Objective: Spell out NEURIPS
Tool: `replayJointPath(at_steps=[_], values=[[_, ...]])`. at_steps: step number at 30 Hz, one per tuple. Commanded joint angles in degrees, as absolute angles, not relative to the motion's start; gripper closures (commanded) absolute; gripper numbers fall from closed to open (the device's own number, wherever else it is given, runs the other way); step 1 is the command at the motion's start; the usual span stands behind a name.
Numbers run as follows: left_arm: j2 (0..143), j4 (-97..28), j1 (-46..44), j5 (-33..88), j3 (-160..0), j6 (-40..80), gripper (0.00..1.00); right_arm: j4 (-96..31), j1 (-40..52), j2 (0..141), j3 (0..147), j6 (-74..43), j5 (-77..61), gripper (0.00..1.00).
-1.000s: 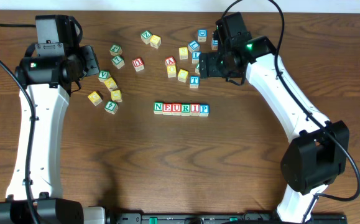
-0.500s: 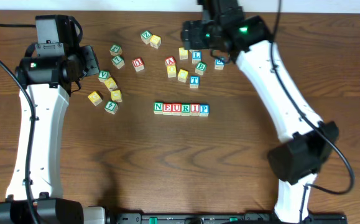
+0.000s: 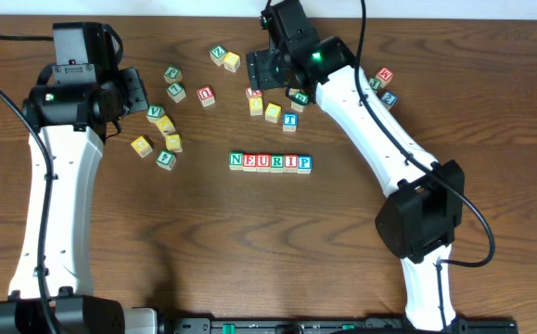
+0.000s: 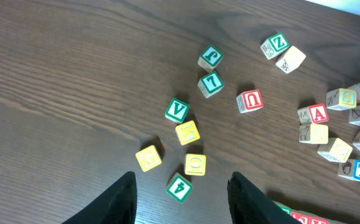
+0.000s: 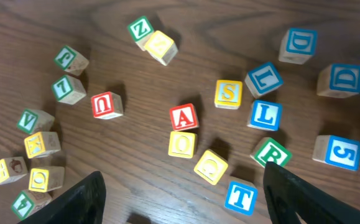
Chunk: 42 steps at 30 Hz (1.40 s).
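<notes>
Dark wooden table (image 3: 203, 241), lettered cubes (image 3: 141, 145) scattered; left gripper (image 4: 183, 177) spread; right gripper (image 5: 183, 177) spread.

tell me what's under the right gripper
Below the right gripper lie a yellow S block, a red A block, two blue L blocks and two yellow Q blocks. Overhead, the arm hides the S and L blocks.

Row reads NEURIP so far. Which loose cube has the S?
The yellow-faced S cube, the only S in view. In the right wrist view it sits between the red A and the upper blue L.
</notes>
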<state>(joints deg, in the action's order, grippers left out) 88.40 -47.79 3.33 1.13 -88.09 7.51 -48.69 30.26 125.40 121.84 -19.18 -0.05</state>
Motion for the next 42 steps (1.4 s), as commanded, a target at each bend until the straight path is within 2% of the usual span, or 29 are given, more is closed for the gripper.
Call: replayJointPath(at_steps=[1,12,23,29,42], values=[[88.73,-47.90,3.57,0.80,-89.25,7.77,0.53,-49.52,27.81,125.73,122.67,-20.36,1.61,0.25],[88.73,-47.90,3.57,0.78,-89.25,7.79,0.53,-53.01,20.16,125.73,122.67,-20.10,5.02,0.27],[88.73,-47.90,3.57,0.80,-89.25,7.79,0.53,-52.73,18.20,125.71,122.67,-20.14,4.80,0.29],[88.73,-47.90,3.57,0.78,-89.25,7.79,0.53,-53.32,17.10,125.60,122.69,-21.21,3.97,0.25],[88.73,-47.90,3.57,0.80,-89.25,7.79,0.53,-60.69,11.40,124.57,122.69,-22.26,0.69,0.28]])
